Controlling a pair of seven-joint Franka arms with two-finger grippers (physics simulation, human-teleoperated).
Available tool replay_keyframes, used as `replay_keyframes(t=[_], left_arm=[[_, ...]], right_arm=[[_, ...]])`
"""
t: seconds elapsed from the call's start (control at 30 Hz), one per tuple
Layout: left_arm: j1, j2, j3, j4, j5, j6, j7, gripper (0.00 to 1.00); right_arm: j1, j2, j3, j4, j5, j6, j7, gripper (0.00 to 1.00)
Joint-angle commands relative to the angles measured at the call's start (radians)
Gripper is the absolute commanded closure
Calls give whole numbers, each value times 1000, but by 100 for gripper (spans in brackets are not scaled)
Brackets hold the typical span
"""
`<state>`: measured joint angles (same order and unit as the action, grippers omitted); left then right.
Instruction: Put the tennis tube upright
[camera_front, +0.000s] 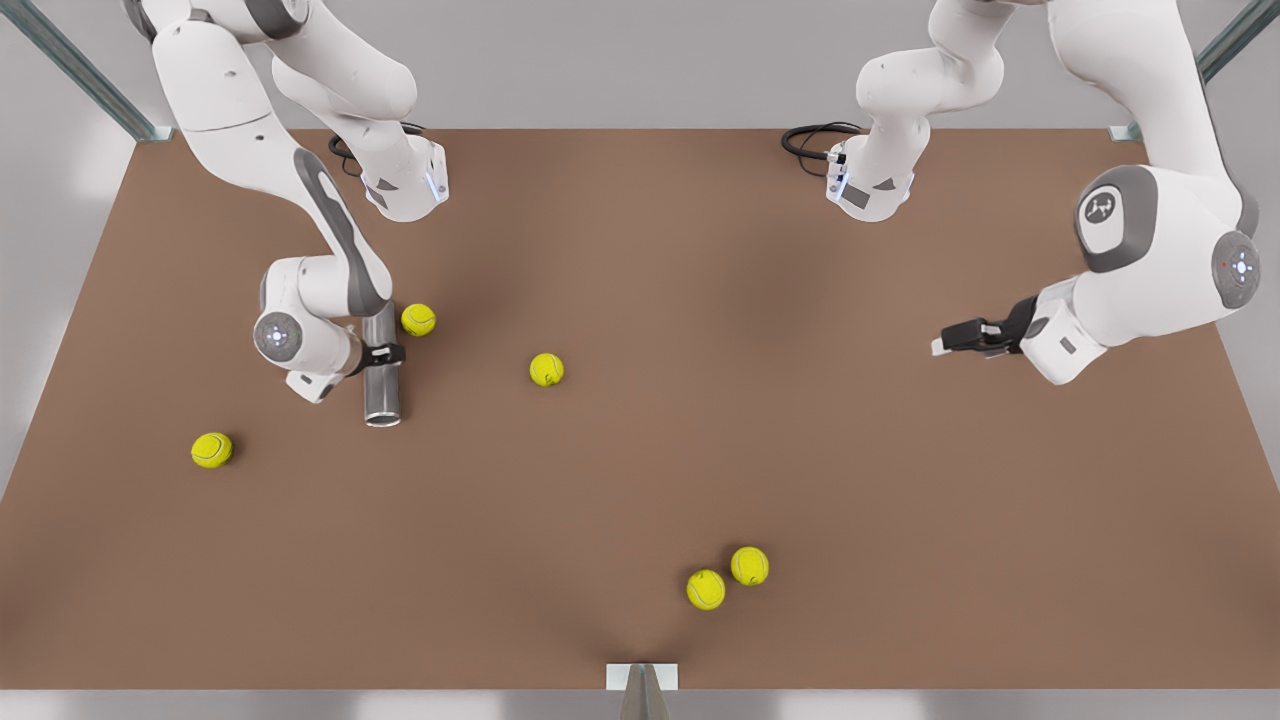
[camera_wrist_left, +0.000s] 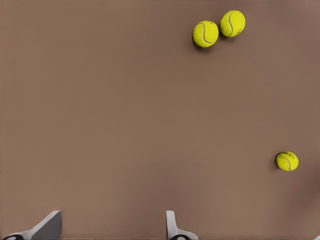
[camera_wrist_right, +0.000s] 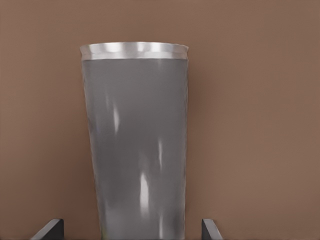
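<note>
A flat brown table (camera_front: 640, 450) takes up most of the front view, with pale grey walls behind it, metal frame struts at both far corners and a small grey bracket (camera_front: 641, 677) at the middle of its near edge. Two white arms reach in from the far side, each with a black cable coiled near its base. There is one tennis tube (camera_front: 382, 375), a slim grey cylinder with a lighter rim, lying flat on the table on the front view's left; its rimmed end points toward the near edge. The right gripper (camera_front: 383, 354) is open around the tube's middle, and in the right wrist view its dark fingertips (camera_wrist_right: 49, 229) sit on either side of the grey body (camera_wrist_right: 137, 150). The left gripper (camera_front: 950, 340) hangs over bare table on the front view's right, well apart from the tube, its fingers spread with nothing between them; the left wrist view shows its pale fingertips (camera_wrist_left: 172, 225) set wide. Five yellow-green tennis balls lie about: one (camera_front: 418, 319) just beside the tube at about its 1 o'clock, one (camera_front: 546, 369) at its 3 o'clock, one (camera_front: 211, 450) off toward 8 o'clock, and a pair (camera_front: 727, 578) side by side near the table's 6 o'clock edge. The left wrist view shows that pair (camera_wrist_left: 219, 28) and one single ball (camera_wrist_left: 287, 161).
</note>
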<state>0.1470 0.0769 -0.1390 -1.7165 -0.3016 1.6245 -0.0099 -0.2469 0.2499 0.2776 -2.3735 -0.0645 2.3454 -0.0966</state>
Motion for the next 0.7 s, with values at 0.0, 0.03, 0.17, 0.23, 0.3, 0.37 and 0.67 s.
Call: replay_keyframes(t=[0.0,0.03,0.17,0.23,0.3,0.37,0.67], left_arm=[[-9,0,1,0,2,0,1,1],[-9,0,1,1,36,1,-1,1],[-24,-17,-33,6,35,-11,-22,1],[-24,-19,-70,3,35,-18,-47,1],[-27,-14,-85,8,35,-17,-74,1],[-29,-8,-85,1,35,-17,-88,1],[-29,1,-90,0,38,15,-104,1]], right_arm=[[0,2,0,0,0,0,0,0],[0,6,0,-4,0,12,0,0],[8,23,0,-7,0,21,0,0],[1,37,-2,-7,0,32,0,0],[-3,51,-2,-7,-3,45,-2,0],[-8,57,-3,-7,-17,54,-3,0],[-8,81,-6,-23,-26,97,-15,0]])
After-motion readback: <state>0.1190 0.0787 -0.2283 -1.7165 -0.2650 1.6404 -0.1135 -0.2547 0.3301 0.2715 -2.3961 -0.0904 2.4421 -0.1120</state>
